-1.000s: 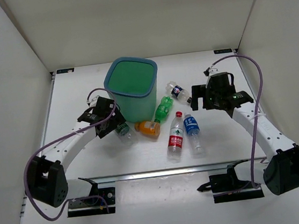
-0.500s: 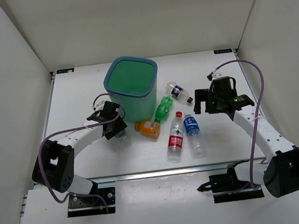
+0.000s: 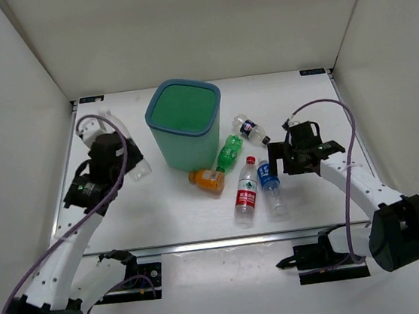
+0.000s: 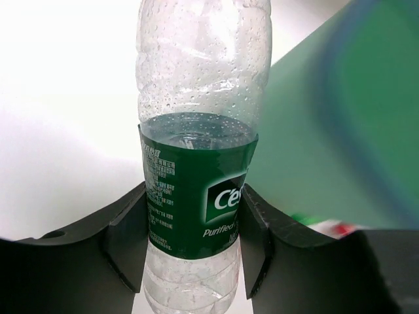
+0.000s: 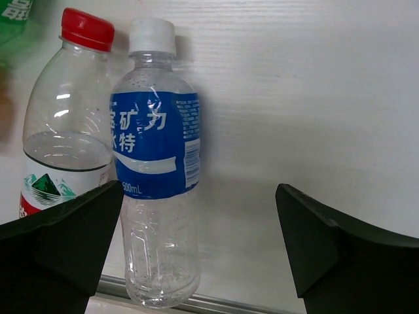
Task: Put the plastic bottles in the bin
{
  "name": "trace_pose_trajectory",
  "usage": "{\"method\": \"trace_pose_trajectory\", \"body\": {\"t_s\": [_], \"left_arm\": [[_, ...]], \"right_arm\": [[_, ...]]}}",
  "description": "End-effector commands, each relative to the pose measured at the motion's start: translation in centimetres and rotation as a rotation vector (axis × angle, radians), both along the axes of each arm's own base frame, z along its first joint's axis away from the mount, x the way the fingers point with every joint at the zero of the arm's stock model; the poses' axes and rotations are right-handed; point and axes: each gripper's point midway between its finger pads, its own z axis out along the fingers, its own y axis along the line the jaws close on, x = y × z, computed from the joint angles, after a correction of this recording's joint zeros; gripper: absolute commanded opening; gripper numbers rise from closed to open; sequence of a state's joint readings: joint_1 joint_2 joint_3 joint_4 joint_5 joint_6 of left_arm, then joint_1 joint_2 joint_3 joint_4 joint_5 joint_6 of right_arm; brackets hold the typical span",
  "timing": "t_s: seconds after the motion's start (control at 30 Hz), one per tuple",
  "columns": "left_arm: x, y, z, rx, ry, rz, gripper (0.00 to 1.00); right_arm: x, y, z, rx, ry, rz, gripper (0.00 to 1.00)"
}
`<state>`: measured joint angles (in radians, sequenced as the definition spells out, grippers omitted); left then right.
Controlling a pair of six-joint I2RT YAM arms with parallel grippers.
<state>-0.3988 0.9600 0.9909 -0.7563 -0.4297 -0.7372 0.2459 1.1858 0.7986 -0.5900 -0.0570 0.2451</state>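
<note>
Left fingers (image 4: 127,242) grip bottle (image 4: 196,196), five loose, one bin (image 3: 182,151)

Left wrist view: the clear bottle with the dark green label (image 4: 196,203) carries white lettering. A large "Ce" is cut off where the label curves away, and "Purified" sits beneath it in smaller type. The columns of fine print to its left are too small to read.

Right wrist view: the blue-labelled bottle (image 5: 157,157) shows bold white Chinese characters that appear to include "矿力" and, below, "特". "500mL" is in small print near the label's lower edge. The red-capped bottle (image 5: 62,150) beside it bears a green mountain emblem, and no wording on it can be read.

Top view: all the labels are too small to read.
</note>
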Motion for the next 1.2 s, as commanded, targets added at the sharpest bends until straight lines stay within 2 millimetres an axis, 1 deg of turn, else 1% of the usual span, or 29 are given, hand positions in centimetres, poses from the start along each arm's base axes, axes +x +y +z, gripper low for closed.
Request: {"method": "trace_pose_trajectory", "body": {"t_s": [0.0,0.03,0.07,0.1,0.13,0.17,0.2,0.23,0.27,0.3,0.37,0.4,0.43,0.47,0.5,0.53,0.57,0.6,0.67,0.77,0.83,0.87,0.93,0.97,1.03,1.07,1.1,1.13,1.17], "left_arm": [[1.6,0.3,8.6,0.046,-0.226,-0.017,0.43],[2.8,-1.1,10.5,0.043,-0.294,-0.051,0.46],[3.3,-2.3,11.5,0.055,-0.328,-0.096,0.47],[4.8,-3.8,12.9,0.034,-0.384,-0.129,0.45],[6.2,-5.2,13.5,0.031,-0.408,-0.155,0.42],[6.8,-6.3,14.0,0.047,-0.425,-0.191,0.44],[8.3,-7.6,14.5,0.050,-0.436,-0.218,0.49],[9.7,-8.9,14.9,0.067,-0.438,-0.245,0.50],[10.8,-10.6,13.8,0.102,-0.414,-0.285,0.49],[11.5,-11.2,15.3,0.091,-0.450,-0.278,0.50],[13.4,-13.3,15.1,0.128,-0.470,-0.285,0.53],[14.1,-13.3,16.5,0.119,-0.502,-0.276,0.55],[15.0,-14.5,16.3,0.123,-0.498,-0.289,0.55],[15.8,-14.7,15.8,0.132,-0.484,-0.281,0.57],[16.2,-15.0,16.1,0.145,-0.486,-0.280,0.59],[16.9,-15.3,15.3,0.162,-0.470,-0.268,0.61],[17.0,-15.1,15.3,0.170,-0.463,-0.265,0.68],[17.2,-15.4,14.1,0.180,-0.435,-0.270,0.73],[17.2,-15.6,13.7,0.180,-0.424,-0.283,0.98],[16.6,-15.7,14.0,0.167,-0.432,-0.299,0.99],[16.1,-15.2,15.0,0.170,-0.443,-0.304,0.99],[15.6,-15.1,15.8,0.172,-0.454,-0.301,0.98],[14.6,-14.8,17.1,0.175,-0.471,-0.311,0.99],[14.2,-14.1,18.0,0.172,-0.485,-0.293,0.99],[13.2,-12.9,18.4,0.171,-0.479,-0.284,0.99],[12.7,-11.6,18.9,0.162,-0.487,-0.265,0.99],[12.0,-11.1,18.0,0.164,-0.458,-0.263,0.99],[11.2,-9.8,17.0,0.169,-0.436,-0.249,0.99],[10.5,-8.0,17.5,0.160,-0.446,-0.201,0.99]], "right_arm": [[0.7,2.2,0.1,0.023,-0.027,0.054,0.99],[0.8,2.8,-0.1,0.019,-0.030,0.070,0.99],[1.1,3.1,-0.1,0.021,-0.038,0.079,0.99],[0.9,3.8,-0.2,0.017,-0.034,0.100,0.99],[1.2,4.0,-0.4,0.012,-0.038,0.099,1.00],[1.1,4.0,-0.8,0.011,-0.030,0.092,0.99],[1.2,4.0,-1.1,0.001,-0.029,0.089,0.99],[1.2,4.1,-1.1,-0.005,-0.032,0.088,0.98],[1.2,4.4,-1.0,0.002,-0.039,0.087,0.98],[0.9,4.3,-1.6,-0.004,-0.026,0.076,0.96],[0.3,4.2,-2.4,0.016,-0.004,0.063,0.96],[0.2,4.2,-2.5,0.027,-0.005,0.060,0.94],[-0.5,4.2,-3.3,0.026,0.020,0.066,0.94],[-0.6,4.0,-3.4,0.033,0.024,0.051,0.94],[-0.7,3.8,-3.5,0.032,0.022,0.046,0.92],[-1.0,3.7,-3.8,0.031,0.026,0.038,0.89],[-1.2,3.8,-4.1,0.037,0.029,0.040,0.87],[-1.3,3.8,-4.2,0.041,0.030,0.045,0.85],[-1.4,3.7,-4.5,0.033,0.034,0.042,0.82],[-1.5,3.7,-5.2,0.041,0.052,0.027,0.80],[-1.7,3.8,-5.7,0.039,0.066,0.028,0.77],[-1.6,3.8,-5.8,0.035,0.068,0.020,0.67],[-1.2,3.7,-5.5,0.032,0.047,0.014,0.54],[-1.0,3.9,-5.3,0.033,0.041,0.012,0.45],[-0.4,3.3,-4.5,0.035,0.019,-0.019,0.32],[-0.5,3.1,-4.3,0.027,0.021,-0.017,0.29],[-0.1,2.7,-3.2,0.025,-0.001,-0.018,0.26],[0.7,2.3,-2.1,0.014,-0.042,-0.040,0.24],[1.1,1.9,-1.1,0.014,-0.054,-0.047,0.23]]}}
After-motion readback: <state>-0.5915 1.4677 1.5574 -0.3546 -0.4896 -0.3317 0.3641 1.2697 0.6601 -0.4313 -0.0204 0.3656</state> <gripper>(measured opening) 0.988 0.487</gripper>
